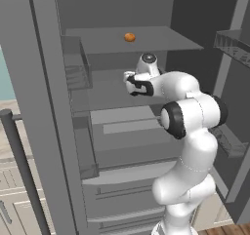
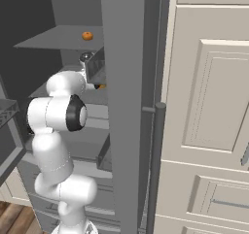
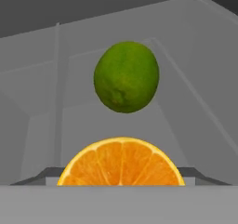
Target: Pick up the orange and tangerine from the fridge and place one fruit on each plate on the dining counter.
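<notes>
The arm reaches into the open fridge, its hand over a middle shelf. In the hand view a cut orange sits at the very bottom, right where the fingers would rise, with a green lime lying farther back on the shelf. Whether the fingers are apart or clamped on the orange cannot be told. A small tangerine rests on the upper shelf, near its middle.

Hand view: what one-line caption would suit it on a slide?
Inside the fridge, a cut orange sits close below the camera, a green lime just beyond.
</notes>
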